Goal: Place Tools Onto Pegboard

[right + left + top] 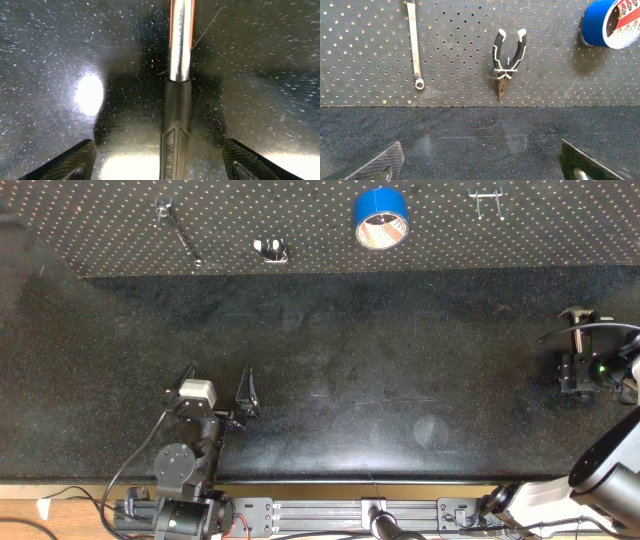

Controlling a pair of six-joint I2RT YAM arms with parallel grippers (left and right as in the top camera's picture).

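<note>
In the top view we count three things already hung on the pegboard [100,220]: a wrench [178,230], pliers [270,249] and blue tape [381,218]. Hooks [487,202] on the pegboard past the tape carry nothing. The hammer [577,318] lies on the surface [380,380], off the pegboard and out beyond its hook end, with the right gripper [577,358] over the handle. The left gripper [218,383] sits well back from the pegboard, opposite the wrench and pliers.

In the left wrist view the wrench [413,40], pliers [507,60] and tape [610,22] hang on the pegboard [370,75]. The left gripper [482,167] is spread wide and holds nothing.

In the right wrist view the right gripper [160,162] is open. Its fingers straddle the hammer [177,100], one on each side of the black grip, and neither touches it.

We judge the task mostly done. What is left is to grasp the hammer and hang it, probably on the bare hooks.
</note>
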